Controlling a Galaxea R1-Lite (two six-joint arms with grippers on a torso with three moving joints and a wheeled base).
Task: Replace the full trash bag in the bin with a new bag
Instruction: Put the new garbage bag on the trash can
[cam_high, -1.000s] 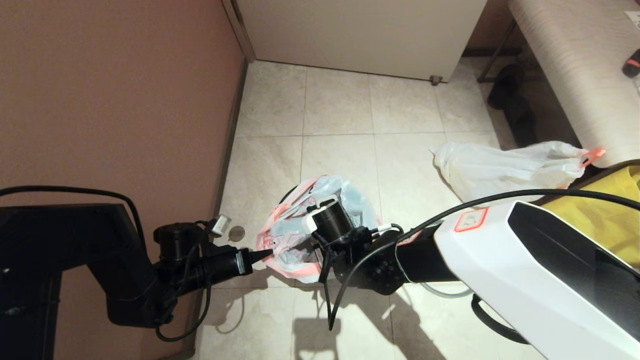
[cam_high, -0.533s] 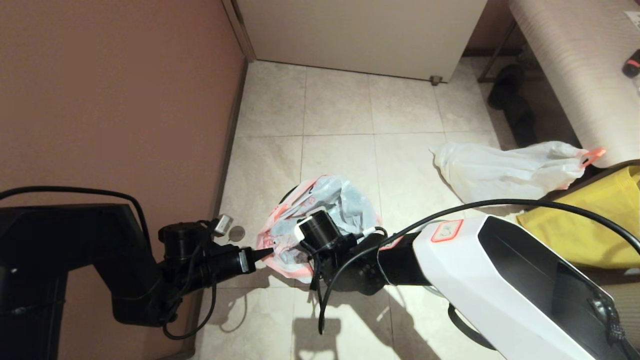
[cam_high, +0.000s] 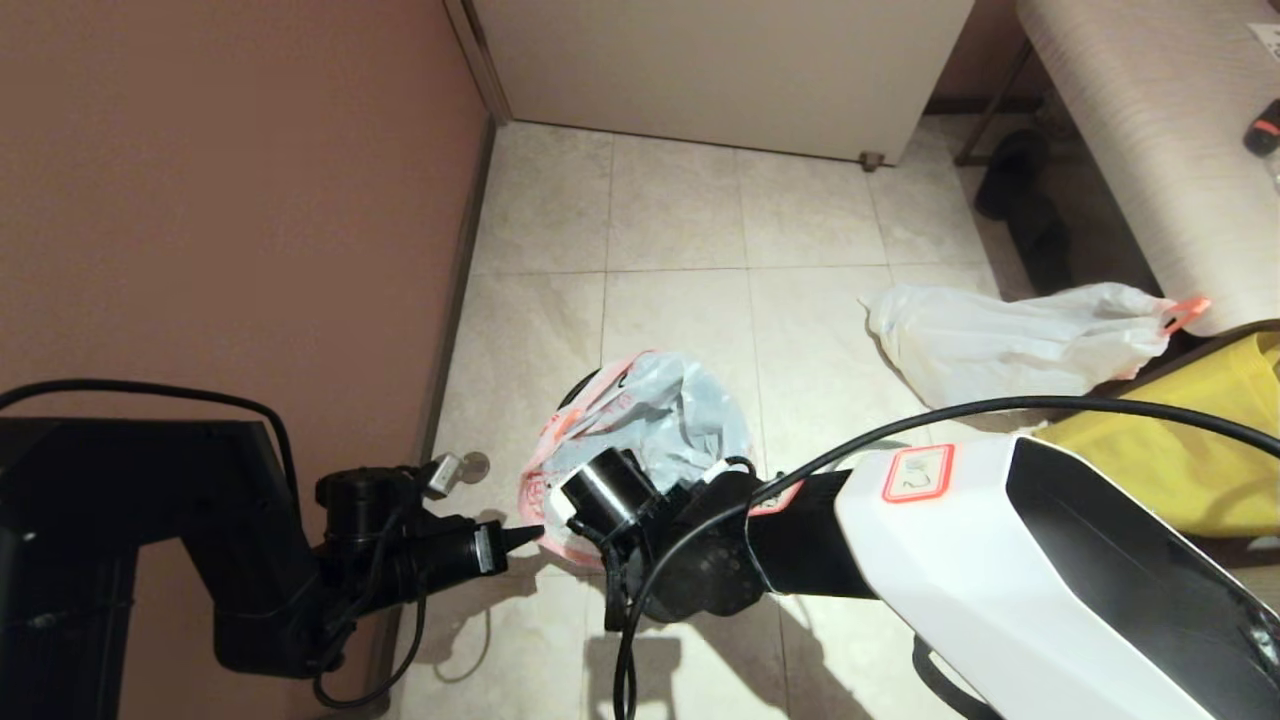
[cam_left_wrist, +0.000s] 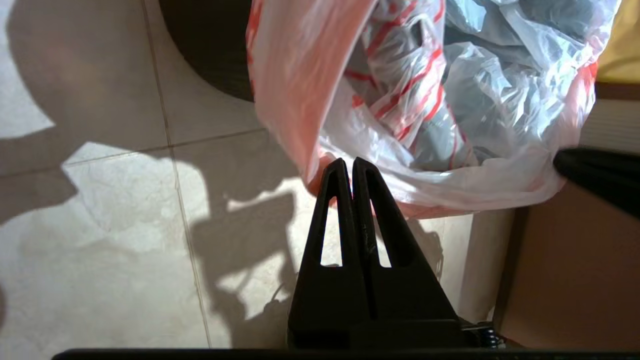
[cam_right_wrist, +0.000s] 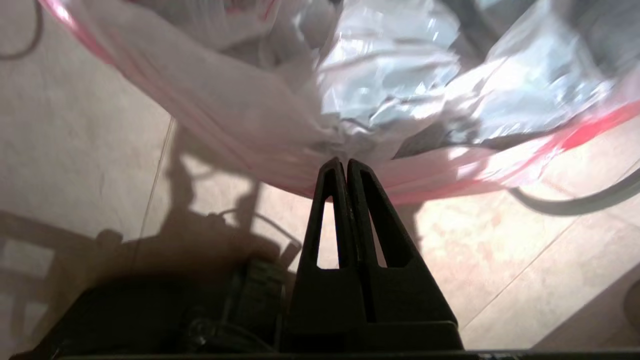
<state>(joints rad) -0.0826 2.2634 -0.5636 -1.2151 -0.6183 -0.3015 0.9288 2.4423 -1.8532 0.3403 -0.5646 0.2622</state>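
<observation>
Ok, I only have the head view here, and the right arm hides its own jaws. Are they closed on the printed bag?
Observer: Yes. In the right wrist view the right gripper is shut on a gathered fold of the new bag.
Operator: And the left jaws, at the bag's edge?
Observer: In the left wrist view the left gripper is also shut, pinching the bag's orange edge, with sunlit floor tile beneath.

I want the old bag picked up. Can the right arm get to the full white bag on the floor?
Probably not right now: the right gripper has its jaws shut on the new bag at the bin, while the full trash bag lies apart beside it.
</observation>
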